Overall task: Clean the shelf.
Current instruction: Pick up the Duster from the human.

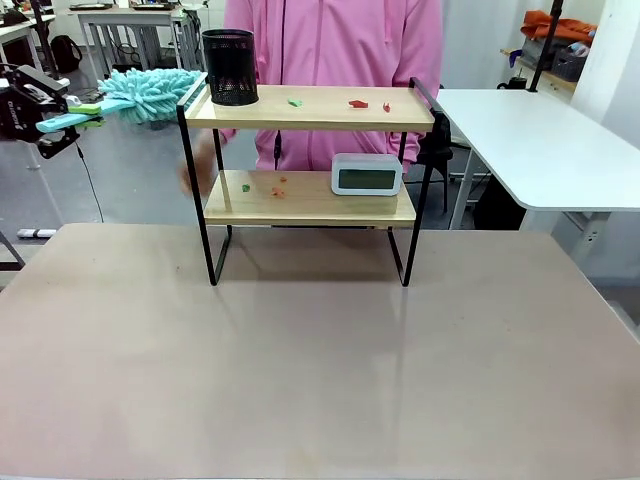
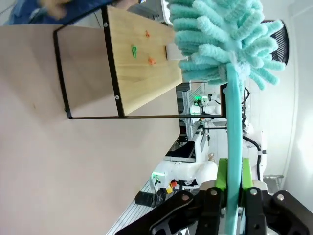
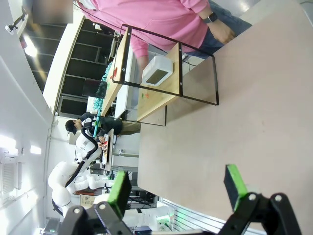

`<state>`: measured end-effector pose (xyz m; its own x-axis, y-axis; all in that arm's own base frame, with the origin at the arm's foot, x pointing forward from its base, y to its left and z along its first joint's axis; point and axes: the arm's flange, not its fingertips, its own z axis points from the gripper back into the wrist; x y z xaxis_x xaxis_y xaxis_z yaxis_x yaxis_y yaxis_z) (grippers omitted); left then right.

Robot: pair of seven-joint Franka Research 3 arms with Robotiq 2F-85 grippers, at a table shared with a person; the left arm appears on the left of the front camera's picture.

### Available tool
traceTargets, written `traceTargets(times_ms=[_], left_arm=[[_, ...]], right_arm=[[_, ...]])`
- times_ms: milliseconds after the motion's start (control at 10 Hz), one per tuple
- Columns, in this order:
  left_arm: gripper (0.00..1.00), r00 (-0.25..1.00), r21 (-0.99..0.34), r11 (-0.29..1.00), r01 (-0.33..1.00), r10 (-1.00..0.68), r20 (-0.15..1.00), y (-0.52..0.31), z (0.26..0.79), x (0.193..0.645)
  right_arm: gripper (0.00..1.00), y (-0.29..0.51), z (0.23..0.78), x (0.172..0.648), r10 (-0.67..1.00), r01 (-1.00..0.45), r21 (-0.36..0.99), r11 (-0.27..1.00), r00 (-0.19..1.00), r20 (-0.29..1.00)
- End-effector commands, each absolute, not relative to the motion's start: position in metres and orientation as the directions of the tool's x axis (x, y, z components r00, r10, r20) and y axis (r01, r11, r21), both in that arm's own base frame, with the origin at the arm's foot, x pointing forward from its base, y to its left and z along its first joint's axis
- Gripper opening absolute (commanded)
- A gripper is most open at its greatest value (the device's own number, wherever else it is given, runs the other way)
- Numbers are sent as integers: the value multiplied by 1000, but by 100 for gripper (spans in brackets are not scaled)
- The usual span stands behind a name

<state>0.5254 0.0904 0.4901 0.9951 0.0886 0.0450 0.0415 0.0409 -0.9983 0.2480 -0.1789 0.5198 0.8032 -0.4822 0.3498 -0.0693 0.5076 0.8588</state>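
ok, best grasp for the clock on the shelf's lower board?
Grip the clock front to back, coming in level from the right end of the shelf. The top board sits right above it, so a top-down reach looks blocked. The right end is open, and the clock is a wide box standing upright, facing the robot.

Black mesh cup [image 1: 229, 67] stands higher and left of a white clock [image 1: 366, 174]; coloured scraps [image 1: 358, 102] lie near both.

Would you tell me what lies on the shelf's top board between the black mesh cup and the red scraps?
A small green scrap on the shelf; the front view shows it.
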Motion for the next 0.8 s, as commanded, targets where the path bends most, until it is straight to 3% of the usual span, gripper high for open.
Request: traceTargets(times_ms=[0, 100, 400, 500, 700], left_arm=[[0, 983, -993, 35, 113, 144, 117, 125, 501, 496], [0, 974, -991, 46, 125, 184, 131, 150, 496, 472], [0, 990, -990, 142, -7, 139, 13, 185, 438, 396], [0, 986, -967, 253, -11, 162, 31, 192, 414, 376], [0, 993, -956, 293, 14, 105, 46, 204, 396, 353]], right_arm=[[100, -178, 520, 251, -478, -98, 856, 507, 795, 374], [100, -178, 520, 251, -478, -98, 856, 507, 795, 374], [100, -178, 520, 251, -478, -98, 856, 507, 795, 374], [100, -178, 520, 251, -478, -98, 856, 507, 795, 374], [100, -178, 520, 251, -478, -98, 856, 507, 795, 374]])
